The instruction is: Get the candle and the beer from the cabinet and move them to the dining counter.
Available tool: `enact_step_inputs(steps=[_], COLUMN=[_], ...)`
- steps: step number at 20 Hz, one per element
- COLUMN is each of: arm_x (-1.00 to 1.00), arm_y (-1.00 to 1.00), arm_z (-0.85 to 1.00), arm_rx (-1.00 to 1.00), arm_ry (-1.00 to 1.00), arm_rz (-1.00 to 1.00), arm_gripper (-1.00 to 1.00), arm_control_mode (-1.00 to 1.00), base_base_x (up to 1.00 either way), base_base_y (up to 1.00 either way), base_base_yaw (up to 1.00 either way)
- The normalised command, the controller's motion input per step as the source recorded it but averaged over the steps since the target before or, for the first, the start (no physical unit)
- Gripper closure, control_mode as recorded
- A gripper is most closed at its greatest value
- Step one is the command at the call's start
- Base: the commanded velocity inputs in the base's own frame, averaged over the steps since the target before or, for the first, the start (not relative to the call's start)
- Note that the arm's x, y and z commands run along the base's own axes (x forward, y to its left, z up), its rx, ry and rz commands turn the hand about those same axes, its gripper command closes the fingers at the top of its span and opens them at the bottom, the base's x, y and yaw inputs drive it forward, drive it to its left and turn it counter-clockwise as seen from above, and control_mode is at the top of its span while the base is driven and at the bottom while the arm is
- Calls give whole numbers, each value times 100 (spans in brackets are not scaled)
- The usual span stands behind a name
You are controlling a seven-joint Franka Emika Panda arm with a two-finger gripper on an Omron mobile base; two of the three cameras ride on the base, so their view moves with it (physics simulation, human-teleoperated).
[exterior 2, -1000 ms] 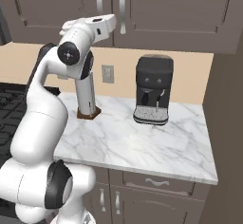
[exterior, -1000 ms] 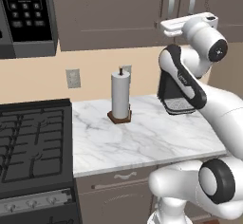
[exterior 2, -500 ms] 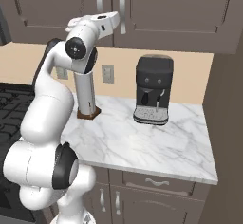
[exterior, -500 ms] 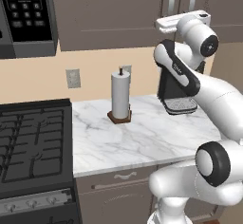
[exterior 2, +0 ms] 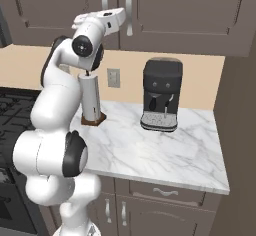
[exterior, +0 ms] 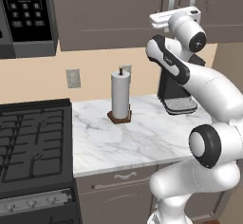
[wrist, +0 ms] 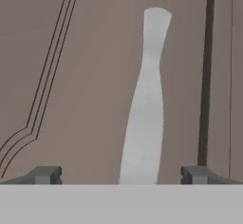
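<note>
Left base view: we see a white marble surface [exterior: 142, 137] w/ grey veining, black stove [exterior: 33, 142] at its left, beige wall behind, microwave [exterior: 26, 16] up left. Paper-towel roll [exterior: 120, 95] stands mid-surface; black coffee machine [exterior 2: 161, 100] well apart toward the right end. Cabinet [exterior 2: 185, 15] doors above are closed, so candle & beer are prob. behind them, unseen. Hand [wrist: 121, 173] is raised at a silver bar handle [wrist: 144, 99], fingers spread wide, gripping nothing, handle between the tips.
</note>
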Motion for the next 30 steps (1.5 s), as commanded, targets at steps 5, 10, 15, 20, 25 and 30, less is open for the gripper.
enact_step_inputs(steps=[5, 10, 15, 20, 25, 30], arm_x=[49, 47, 25, -12, -48, -98], arm_y=[8, 0, 5, 17, 40, 55], arm_z=[6, 5, 0, -1, 0, 2], arm_rx=[0, 0, 0, 0, 0, -4], arm_ry=[-1, 0, 1, 0, 0, -2], arm_rz=[0, 0, 0, 1, 9, 16], arm_gripper=[-100, -100, 100, 100, 100, 100], arm_control_mode=[-100, -100, -100, -100, -100, -100], base_base_x=[0, 0, 0, 0, 0, 0], base_base_y=[0, 0, 0, 0, 0, 0], base_base_yaw=[0, 0, 0, 0, 0, 0])
